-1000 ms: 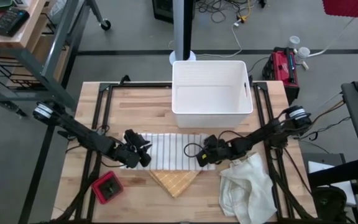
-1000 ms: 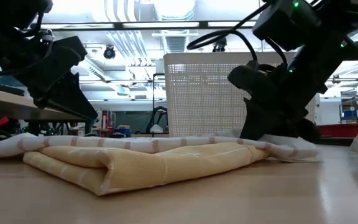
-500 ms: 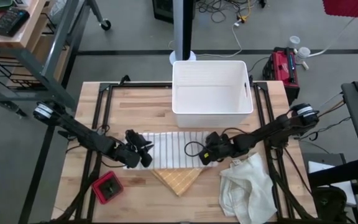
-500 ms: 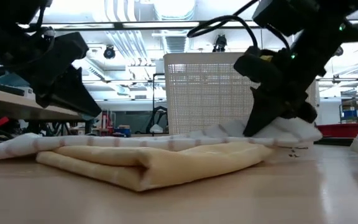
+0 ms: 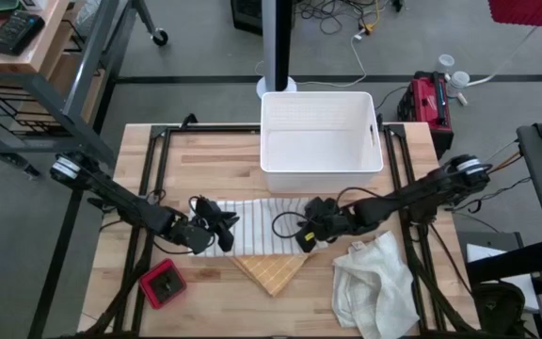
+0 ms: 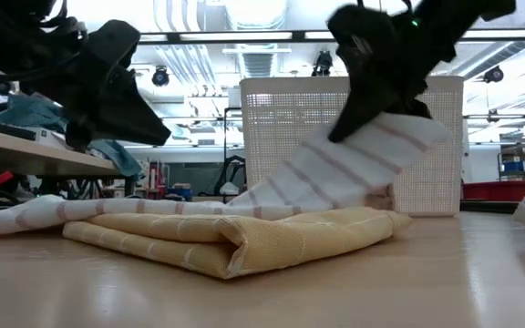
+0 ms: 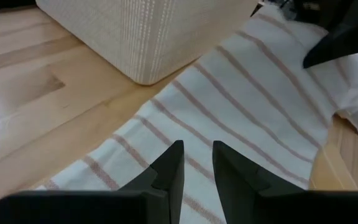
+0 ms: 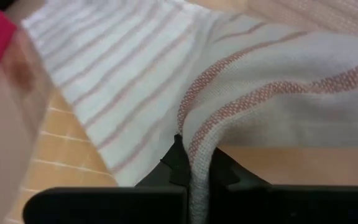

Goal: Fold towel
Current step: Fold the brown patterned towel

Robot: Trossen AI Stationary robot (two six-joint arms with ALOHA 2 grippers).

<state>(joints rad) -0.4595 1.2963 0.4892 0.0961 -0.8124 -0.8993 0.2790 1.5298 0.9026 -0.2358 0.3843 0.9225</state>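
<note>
The desk (image 5: 205, 151) carries a white basket (image 5: 320, 141) at its far middle, and every place below is given from that basket. The striped towel (image 5: 257, 229) lies just in front of it, overlapping a yellow cloth (image 5: 269, 273) that sits nearer the front edge. A crumpled white cloth (image 5: 374, 282) lies in front of the basket to its right, and a small red box (image 5: 163, 284) lies well off to its front left.

Only the low view shows the towel's right end lifted clear of the desk, sloping up before the basket. Only the right wrist view shows the grip: the right gripper (image 8: 194, 163) has its jaws pressed together, pinching a fold of towel edge.

The left gripper (image 7: 197, 163) hovers over the towel's left end, its jaws slightly spread with nothing between them. Both arms reach in low from the desk's sides toward the towel.
</note>
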